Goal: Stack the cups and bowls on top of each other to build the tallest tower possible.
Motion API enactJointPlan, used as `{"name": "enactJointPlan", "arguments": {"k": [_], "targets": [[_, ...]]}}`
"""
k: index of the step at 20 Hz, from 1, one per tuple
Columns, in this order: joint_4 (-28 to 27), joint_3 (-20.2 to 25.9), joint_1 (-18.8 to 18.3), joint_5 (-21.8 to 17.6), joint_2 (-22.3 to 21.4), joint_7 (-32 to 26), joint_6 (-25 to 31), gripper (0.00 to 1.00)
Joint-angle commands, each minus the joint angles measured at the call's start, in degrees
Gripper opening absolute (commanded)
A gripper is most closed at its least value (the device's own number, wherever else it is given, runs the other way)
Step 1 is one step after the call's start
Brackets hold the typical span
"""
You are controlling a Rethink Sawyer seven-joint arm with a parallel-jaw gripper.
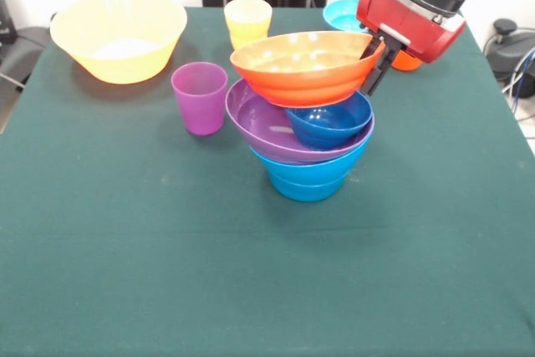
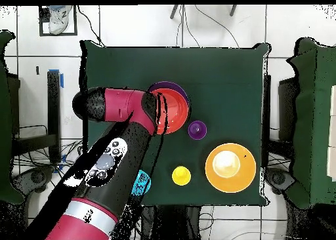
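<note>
One claw [image 1: 374, 54], at the end of the red and black arm [image 1: 418, 2] coming down from the upper right of the front view, pinches the right rim of the wide orange bowl [image 1: 305, 67], with a dark finger visible inside the rim and another running down outside it. The orange bowl sits tilted on top of the tower [image 1: 308, 119] at the centre of the frame. Under it, a small dark blue bowl [image 1: 330, 120] lies inside the wide purple bowl [image 1: 276, 131], which leans to the right on a mid-blue bowl [image 1: 309, 177] standing on the green desk [image 1: 251, 273].

Just left of the tower stands the purple cup [image 1: 200, 98], upright and apart from it. Behind it, near the top centre, stands the yellow cup [image 1: 247, 21]. The large yellow bowl [image 1: 119, 35] rests at the upper left. At the upper right, partly hidden by the arm, are the small cyan bowl [image 1: 341, 12] and an orange cup [image 1: 406, 61].

In the overhead view, the arm [image 2: 125, 129] covers the left side of the orange bowl [image 2: 172, 108].
</note>
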Motion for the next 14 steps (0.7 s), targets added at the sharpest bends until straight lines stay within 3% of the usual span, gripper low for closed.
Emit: {"name": "enactJointPlan", "arguments": {"k": [1,14], "targets": [[-3.03,4.25,0.79,1.72,1.66,11.62,2.06,0.0],[-3.94,2.74,1.73,1.47,3.12,12.06,3.9,0.0]]}}
